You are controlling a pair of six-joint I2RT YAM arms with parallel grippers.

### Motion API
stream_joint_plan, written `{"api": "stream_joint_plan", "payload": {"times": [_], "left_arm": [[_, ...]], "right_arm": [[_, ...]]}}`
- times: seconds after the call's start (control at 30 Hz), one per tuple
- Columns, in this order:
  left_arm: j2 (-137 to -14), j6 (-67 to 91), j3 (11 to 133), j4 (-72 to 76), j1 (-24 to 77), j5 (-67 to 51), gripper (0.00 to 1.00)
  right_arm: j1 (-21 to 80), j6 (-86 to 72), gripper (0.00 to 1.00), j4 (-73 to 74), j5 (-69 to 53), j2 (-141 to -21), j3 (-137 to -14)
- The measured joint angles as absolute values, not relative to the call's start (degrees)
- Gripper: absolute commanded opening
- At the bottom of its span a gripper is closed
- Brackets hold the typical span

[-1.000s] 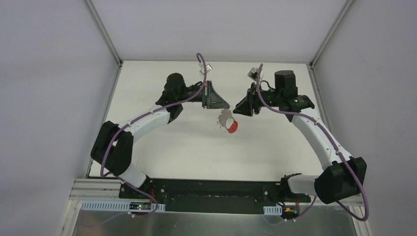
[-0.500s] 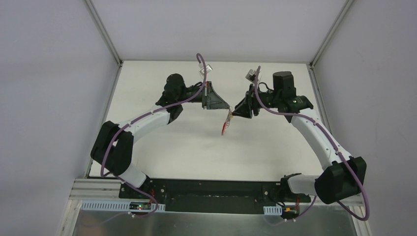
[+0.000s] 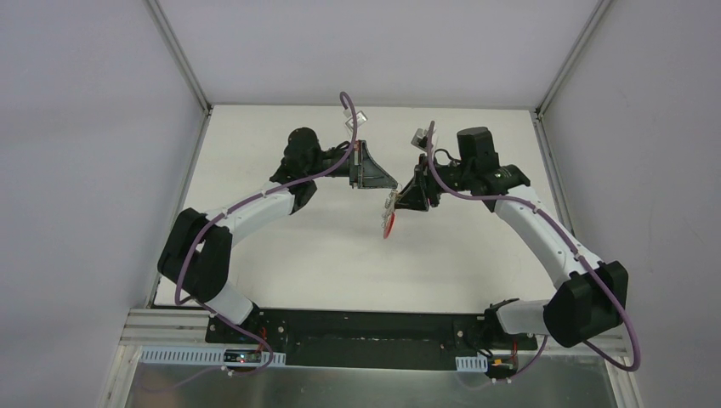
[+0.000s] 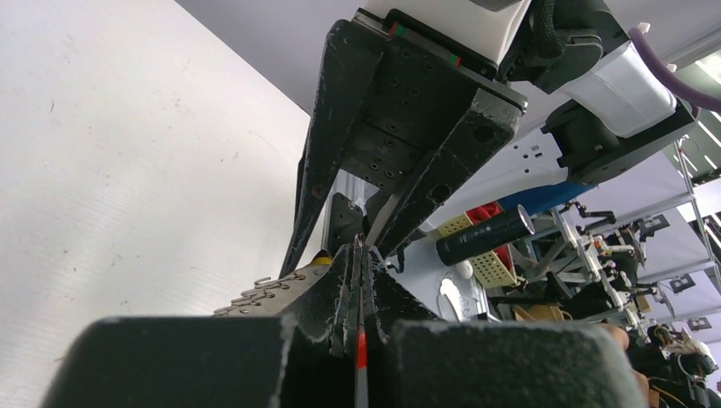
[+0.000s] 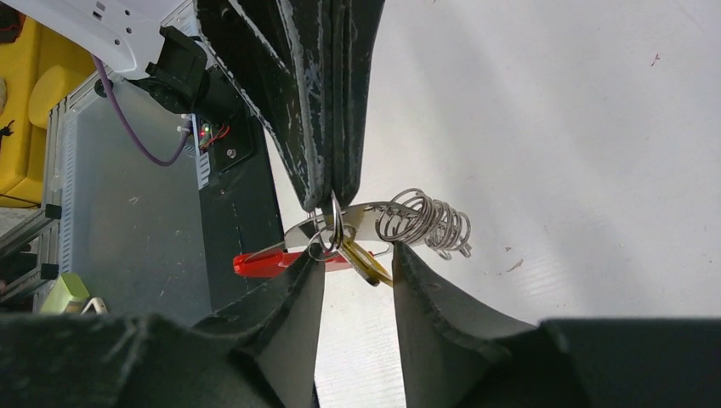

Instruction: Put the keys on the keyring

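Left gripper [image 4: 359, 253] pinches the keys [image 5: 423, 223]; right gripper [image 5: 357, 255], spread, straddles them above the table [image 3: 323, 255].

Both arms reach forward from their bases and bend inward, so that their wrists face each other over the middle. The left pincer [image 3: 394, 186] points right, its fingers [image 5: 332, 85] pressed flat together and their tips pinching the keys [image 5: 422, 223]. The right pincer [image 5: 357, 255] points left, meeting it tip to tip, its jaws standing apart with a clear gap just below the left tips
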State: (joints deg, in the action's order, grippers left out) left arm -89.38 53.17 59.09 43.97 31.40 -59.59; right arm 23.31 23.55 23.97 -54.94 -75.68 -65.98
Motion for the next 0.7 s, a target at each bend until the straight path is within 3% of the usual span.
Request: {"api": "stream_joint_plan", "payload": {"times": [0.3, 0.7], "left_arm": [[-90.02, 53.19, 59.09, 44.36, 31.4, -59.61, 0.0], [-90.04, 52.38, 59.09, 44.27, 30.63, -59.61, 0.0]], "right_arm": [[23.31, 23.14, 0.1, 24.05, -54.96, -76.05, -65.98], [21.52, 22.94, 0.04, 24.01, -54.85, -75.33, -65.95]]}}
